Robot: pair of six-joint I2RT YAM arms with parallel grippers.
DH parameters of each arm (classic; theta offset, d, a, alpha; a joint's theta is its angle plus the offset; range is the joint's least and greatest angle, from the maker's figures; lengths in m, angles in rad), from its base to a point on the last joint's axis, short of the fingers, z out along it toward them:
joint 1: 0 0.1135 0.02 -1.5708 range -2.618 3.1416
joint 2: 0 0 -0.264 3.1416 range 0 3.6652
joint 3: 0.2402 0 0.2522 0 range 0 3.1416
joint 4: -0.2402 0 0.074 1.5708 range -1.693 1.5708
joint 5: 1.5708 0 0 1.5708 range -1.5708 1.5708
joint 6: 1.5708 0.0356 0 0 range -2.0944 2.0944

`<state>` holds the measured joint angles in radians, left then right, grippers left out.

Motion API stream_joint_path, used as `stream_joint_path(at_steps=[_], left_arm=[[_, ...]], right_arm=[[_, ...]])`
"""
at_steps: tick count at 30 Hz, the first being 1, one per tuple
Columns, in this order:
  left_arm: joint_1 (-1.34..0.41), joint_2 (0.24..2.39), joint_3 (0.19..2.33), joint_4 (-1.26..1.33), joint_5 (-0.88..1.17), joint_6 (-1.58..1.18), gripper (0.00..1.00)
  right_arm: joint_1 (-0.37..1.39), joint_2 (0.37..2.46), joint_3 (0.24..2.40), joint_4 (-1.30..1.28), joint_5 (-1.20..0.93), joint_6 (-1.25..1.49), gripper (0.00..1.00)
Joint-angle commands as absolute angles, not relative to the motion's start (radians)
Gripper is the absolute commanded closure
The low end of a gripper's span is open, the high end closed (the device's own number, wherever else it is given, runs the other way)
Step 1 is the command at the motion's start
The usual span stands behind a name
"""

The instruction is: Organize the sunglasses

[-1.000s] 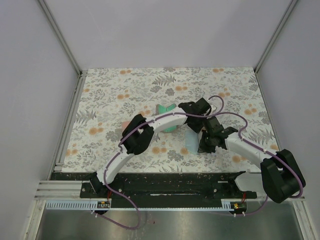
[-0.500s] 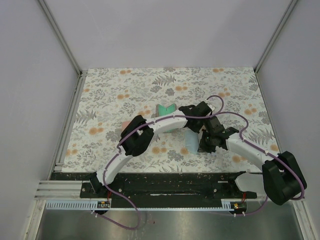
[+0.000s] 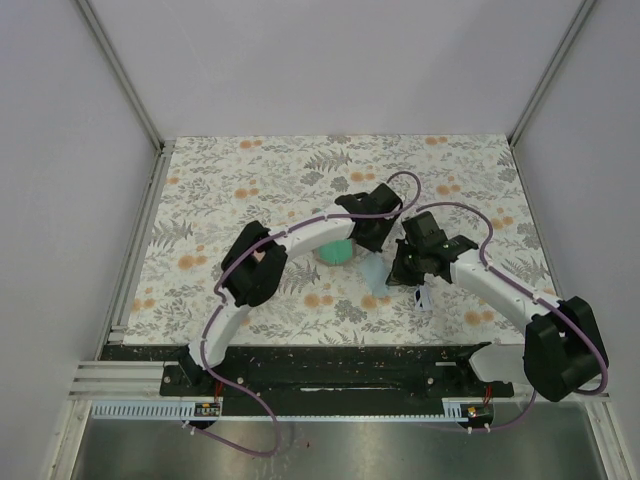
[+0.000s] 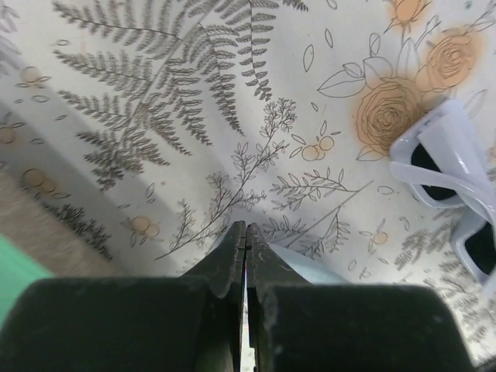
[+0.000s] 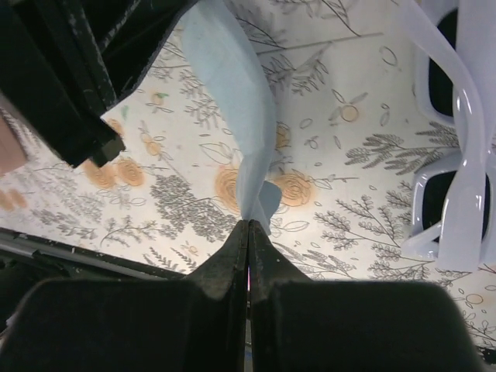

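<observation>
**Inspector 1:** Checking the white-framed sunglasses (image 5: 457,132), we find them lying on the floral table (image 3: 220,180). They sit to the right of both sets of jaws and touch neither.

**Inspector 2:** We confirm. The right gripper (image 5: 249,226) has its jaws pressed together on a corner of the light blue cloth (image 5: 232,101). The left gripper (image 4: 246,232) is likewise closed, with the cloth's other edge at its tips.

**Inspector 1:** As for limits, both wrist views cut the sunglasses off at the right edge. From above they are only a small white shape.

**Inspector 2:** We add that the left arm (image 3: 300,238) covers most of a green object (image 3: 335,252), which we cannot identify.
</observation>
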<state>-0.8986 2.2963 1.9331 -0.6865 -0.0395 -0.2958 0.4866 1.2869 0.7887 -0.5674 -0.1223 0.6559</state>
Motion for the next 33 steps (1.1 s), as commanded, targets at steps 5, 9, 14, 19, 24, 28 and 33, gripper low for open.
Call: stream_joint_path(at_steps=[5, 9, 14, 19, 24, 28, 33], left_arm=[[-0.855, 2.105, 1.881, -0.635, 0.104, -0.344, 1.00], [-0.841, 2.045, 1.858, -0.630, 0.144, -0.350, 1.00], [-0.819, 1.982, 1.826, -0.638, 0.138, -0.356, 1.00], [-0.779, 1.933, 1.784, -0.652, 0.124, -0.350, 1.00], [-0.738, 1.887, 1.733, -0.657, 0.107, -0.336, 1.00], [-0.706, 1.870, 1.712, -0.663, 0.112, -0.324, 1.00], [-0.663, 1.884, 1.720, -0.669, 0.100, -0.305, 1.00]], right_arm=[[0.499, 1.325, 0.945, -0.630, -0.207, 0.574, 1.00], [0.505, 1.335, 0.994, -0.656, -0.221, 0.563, 1.00], [0.526, 1.361, 1.060, -0.673, -0.250, 0.554, 1.00], [0.577, 1.425, 1.129, -0.673, -0.241, 0.563, 1.00], [0.607, 1.492, 1.204, -0.664, -0.238, 0.571, 1.00], [0.630, 1.543, 1.270, -0.666, -0.236, 0.574, 1.00], [0.638, 1.624, 1.336, -0.666, -0.232, 0.569, 1.00]])
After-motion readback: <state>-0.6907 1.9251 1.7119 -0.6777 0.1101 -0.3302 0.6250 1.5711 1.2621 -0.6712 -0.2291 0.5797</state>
